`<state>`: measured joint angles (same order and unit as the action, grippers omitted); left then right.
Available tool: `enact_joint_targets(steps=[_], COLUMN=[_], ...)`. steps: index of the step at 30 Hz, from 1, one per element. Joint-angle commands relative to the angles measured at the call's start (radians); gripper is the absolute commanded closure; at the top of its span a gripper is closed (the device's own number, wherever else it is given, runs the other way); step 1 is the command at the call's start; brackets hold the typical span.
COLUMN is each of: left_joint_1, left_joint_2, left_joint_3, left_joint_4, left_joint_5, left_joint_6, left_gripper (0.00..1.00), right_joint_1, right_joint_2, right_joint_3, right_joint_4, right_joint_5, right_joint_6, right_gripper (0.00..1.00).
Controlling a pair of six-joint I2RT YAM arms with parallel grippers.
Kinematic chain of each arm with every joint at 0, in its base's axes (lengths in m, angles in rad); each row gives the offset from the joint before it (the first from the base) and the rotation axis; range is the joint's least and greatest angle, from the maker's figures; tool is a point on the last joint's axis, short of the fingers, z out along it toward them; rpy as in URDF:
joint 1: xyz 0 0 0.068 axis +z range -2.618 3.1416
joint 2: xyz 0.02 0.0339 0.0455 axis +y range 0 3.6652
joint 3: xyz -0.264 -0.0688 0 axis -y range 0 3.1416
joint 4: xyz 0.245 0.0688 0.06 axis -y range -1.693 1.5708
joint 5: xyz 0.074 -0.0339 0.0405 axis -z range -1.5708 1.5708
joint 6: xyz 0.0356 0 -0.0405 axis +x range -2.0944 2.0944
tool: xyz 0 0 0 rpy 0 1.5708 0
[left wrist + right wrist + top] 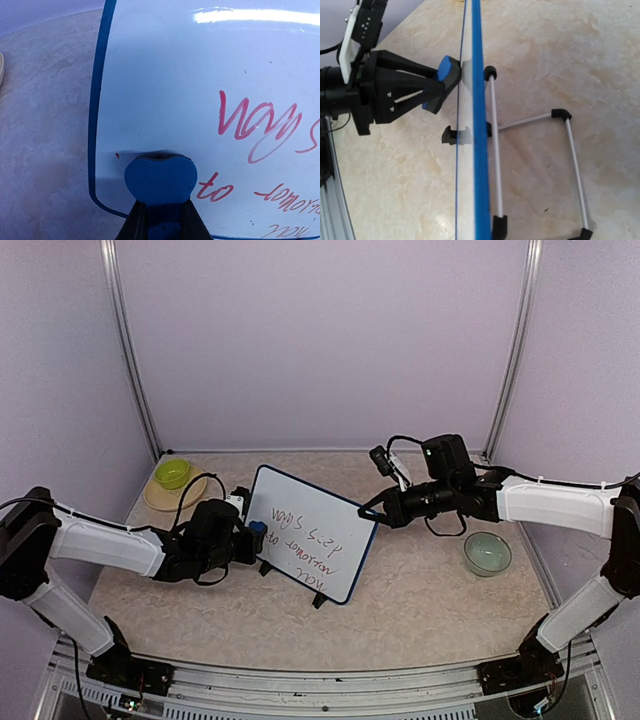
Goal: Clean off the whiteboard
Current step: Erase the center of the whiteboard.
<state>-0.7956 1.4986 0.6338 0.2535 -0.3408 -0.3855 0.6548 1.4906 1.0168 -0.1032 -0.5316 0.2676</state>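
Whiteboard (312,532) stood on its fold-out legs (535,120) near the middle of the counter (430,590), turned at an angle, its face leaning back and toward my left arm. Red handwriting covered most of that face; from the left wrist I could read "to" and a looping word above it, with more lines running off to the right. My left fingers (250,538) were clamped on a small blue eraser (160,177), one dark finger on each side of it. The eraser's rounded end met the board at a tilt near its left edge, low down by the rounded corner of the dark-blue frame. A tiny red speck sat just left of the eraser, and the writing began just to its right.

My right fingers (368,510) were together at the board's opposite edge, touching the frame. I could not tell whether they pinched it, since the right wrist view only looked along the blue rim, edge-on, with the legs splayed behind.

A yellow-green bowl (172,474) rested on a tan plate (158,500) at the far left of the counter, and a pale green bowl (487,553) stood well apart to the right.
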Motion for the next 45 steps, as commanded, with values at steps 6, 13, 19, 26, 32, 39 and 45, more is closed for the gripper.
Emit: enact_joint_targets(steps=[6, 13, 19, 26, 32, 39, 45], left_joint_1=[0.002, 0.009, 0.015, 0.015, -0.001, -0.019, -0.019], left_joint_2=[0.013, 0.084, 0.089, 0.042, 0.002, 0.002, 0.03], left_joint_3=[0.118, 0.289, 0.326, 0.175, 0.056, 0.056, 0.171], left_joint_4=[0.0, -0.023, -0.031, -0.034, -0.035, -0.041, -0.036], left_joint_5=[-0.021, -0.026, -0.024, -0.032, -0.017, -0.027, -0.026], left_joint_6=[0.013, 0.09, 0.103, 0.059, 0.022, 0.022, 0.048], left_gripper=[0.83, 0.83, 0.83, 0.83, 0.83, 0.83, 0.83], right_joint_1=[0.017, 0.017, 0.018, 0.017, 0.018, 0.021, 0.022], right_joint_2=[0.022, 0.022, 0.02, 0.025, 0.035, 0.045, 0.033], right_joint_3=[-0.009, -0.011, -0.011, -0.016, -0.003, 0.007, 0.003], right_joint_4=[-0.062, -0.061, -0.064, -0.058, -0.06, -0.059, -0.076], right_joint_5=[-0.018, -0.017, -0.014, -0.014, -0.016, -0.021, -0.009], right_joint_6=[-0.058, -0.061, -0.065, -0.067, -0.066, -0.062, -0.065], right_gripper=[1.0, 1.0, 1.0, 1.0, 1.0, 1.0, 1.0])
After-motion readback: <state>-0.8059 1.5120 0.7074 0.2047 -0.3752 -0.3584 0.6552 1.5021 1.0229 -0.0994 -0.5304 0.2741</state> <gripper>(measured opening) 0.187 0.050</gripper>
